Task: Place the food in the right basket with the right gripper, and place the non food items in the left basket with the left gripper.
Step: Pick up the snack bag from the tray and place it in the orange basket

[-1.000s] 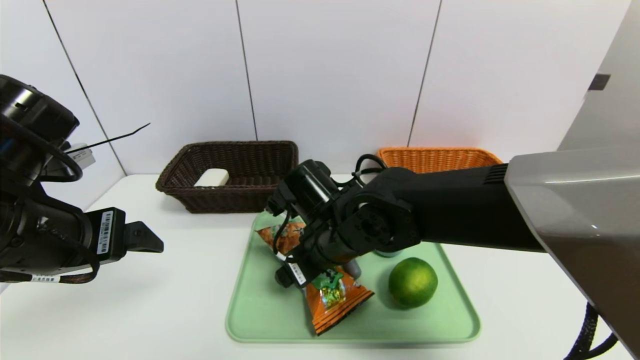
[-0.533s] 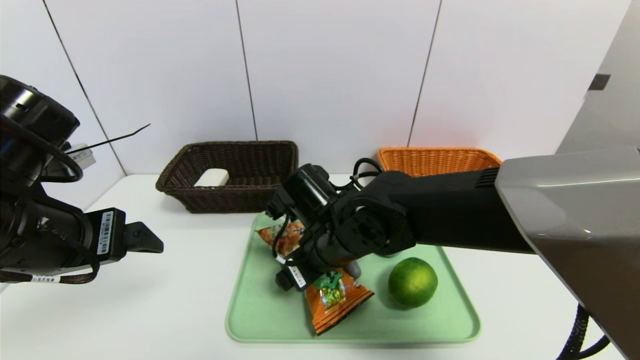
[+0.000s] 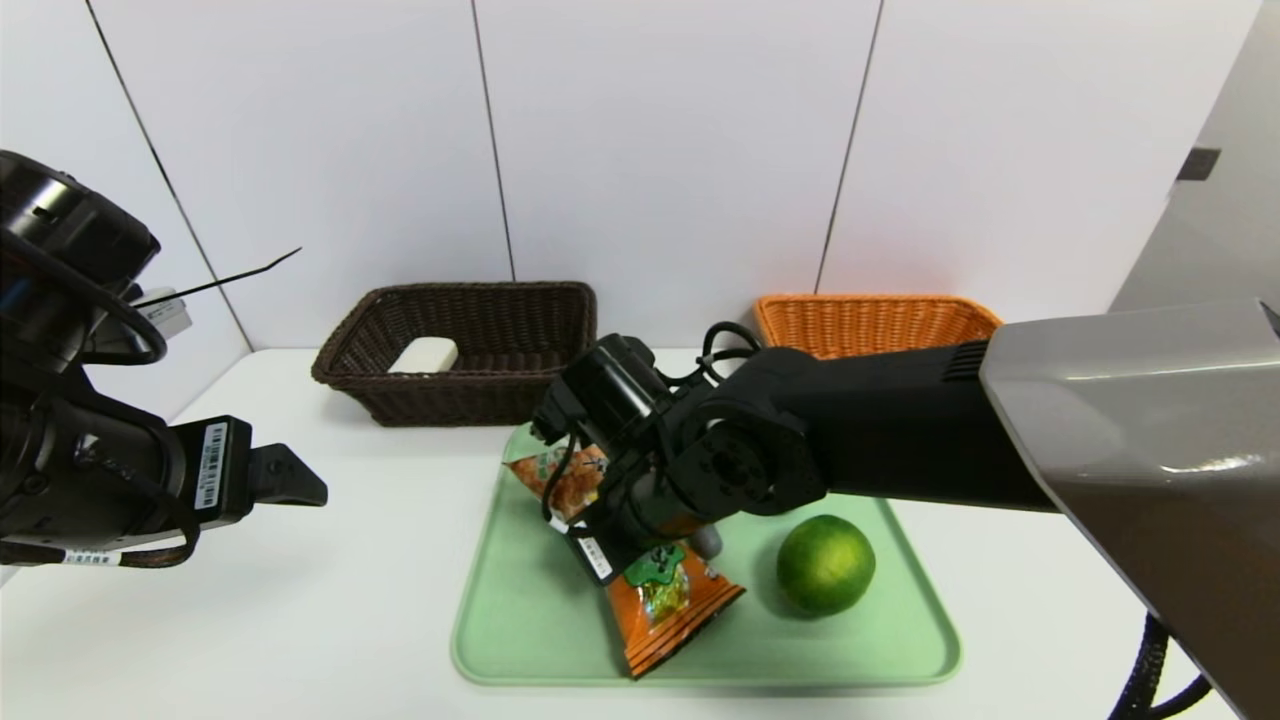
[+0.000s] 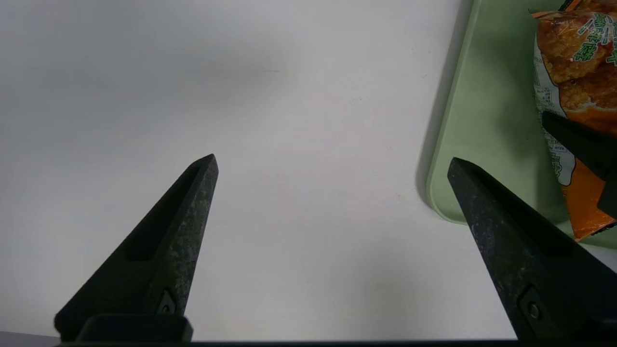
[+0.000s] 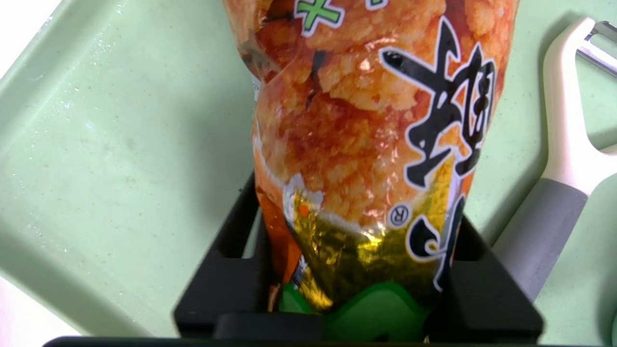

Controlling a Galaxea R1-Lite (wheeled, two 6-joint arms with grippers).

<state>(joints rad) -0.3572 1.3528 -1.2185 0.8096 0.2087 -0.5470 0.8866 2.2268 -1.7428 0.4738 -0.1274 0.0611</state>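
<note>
Now that the right end effector has clenched the snack bag and tips its far end up off the green tray, the carry to the orange basket can begin, while the left end effector waits released over the tabletop.

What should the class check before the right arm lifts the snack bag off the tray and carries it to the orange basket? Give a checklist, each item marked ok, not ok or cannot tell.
1. Right pincer closed on the snack bag: ok, its fingers press both sides of the bag.
2. Peeler free of the grasp: ok, it lies beside the bag, outside the fingers.
3. Green citrus fruit out of the way: ok, it sits apart on the tray.
4. Orange basket has room: cannot tell, the arm hides much of it.
5. Left pincer clear: ok, open over bare table, beside the tray.
</note>
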